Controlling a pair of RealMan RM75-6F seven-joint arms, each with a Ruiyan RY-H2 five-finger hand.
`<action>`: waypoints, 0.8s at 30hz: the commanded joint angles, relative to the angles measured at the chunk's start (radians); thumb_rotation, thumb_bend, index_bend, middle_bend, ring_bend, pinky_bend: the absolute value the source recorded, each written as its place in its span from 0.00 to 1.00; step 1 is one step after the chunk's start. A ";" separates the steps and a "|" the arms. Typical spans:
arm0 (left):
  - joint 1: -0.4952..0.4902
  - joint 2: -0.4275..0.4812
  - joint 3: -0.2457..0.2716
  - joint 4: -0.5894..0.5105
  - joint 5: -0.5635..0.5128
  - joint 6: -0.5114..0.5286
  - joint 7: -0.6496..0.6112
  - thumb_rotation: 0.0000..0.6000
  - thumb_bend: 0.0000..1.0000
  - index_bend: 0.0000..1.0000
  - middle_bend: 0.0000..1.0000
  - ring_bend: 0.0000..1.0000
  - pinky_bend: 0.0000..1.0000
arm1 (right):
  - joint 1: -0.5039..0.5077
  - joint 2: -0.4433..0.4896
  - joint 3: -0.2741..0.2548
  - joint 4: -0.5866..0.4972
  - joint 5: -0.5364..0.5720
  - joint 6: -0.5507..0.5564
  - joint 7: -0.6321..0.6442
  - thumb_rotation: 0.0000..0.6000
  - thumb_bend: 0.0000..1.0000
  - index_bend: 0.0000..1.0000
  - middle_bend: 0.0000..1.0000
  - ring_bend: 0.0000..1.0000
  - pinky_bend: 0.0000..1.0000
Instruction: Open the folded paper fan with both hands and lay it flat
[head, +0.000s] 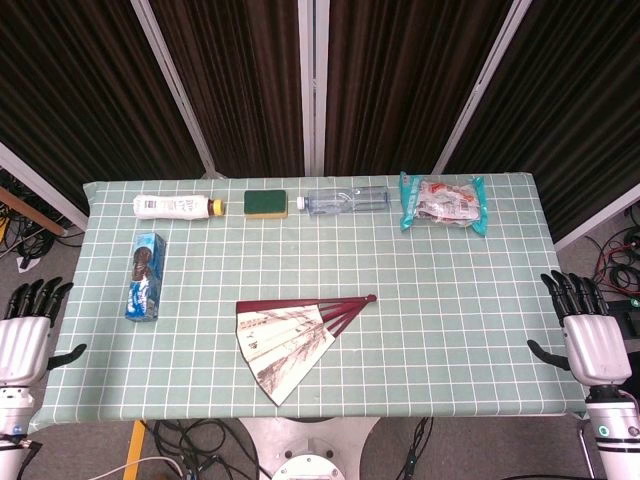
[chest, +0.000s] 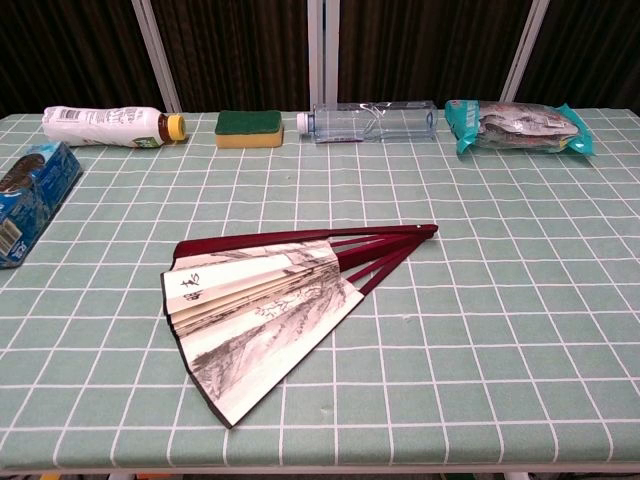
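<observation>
The paper fan (head: 292, 336) lies partly spread on the green checked tablecloth near the front middle, dark red ribs meeting at a pivot on the right, ink-painted paper toward the left. The chest view shows the fan (chest: 268, 309) flat on the cloth with nothing touching it. My left hand (head: 26, 335) hangs off the table's left edge, fingers apart and pointing up, holding nothing. My right hand (head: 587, 335) is off the right edge in the same pose, empty. Neither hand appears in the chest view.
Along the back lie a white bottle (head: 177, 206), a green-and-yellow sponge (head: 266, 204), a clear water bottle (head: 344, 200) and a teal snack bag (head: 443, 203). A blue box (head: 146, 275) lies at the left. Cables crowd the floor below the front edge.
</observation>
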 joint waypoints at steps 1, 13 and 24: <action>-0.001 0.001 0.000 -0.003 -0.003 -0.004 0.001 1.00 0.00 0.14 0.09 0.06 0.09 | -0.001 -0.002 0.000 0.001 0.001 0.002 0.000 0.94 0.07 0.00 0.06 0.00 0.00; -0.058 0.028 -0.026 -0.015 0.026 -0.054 -0.010 1.00 0.00 0.14 0.10 0.07 0.09 | 0.006 0.011 0.008 0.011 -0.017 0.010 0.022 0.94 0.07 0.00 0.06 0.00 0.00; -0.389 0.094 -0.132 -0.029 0.074 -0.450 -0.318 1.00 0.01 0.25 0.24 0.21 0.23 | 0.063 0.044 0.025 -0.002 -0.041 -0.040 0.014 0.97 0.07 0.00 0.06 0.00 0.00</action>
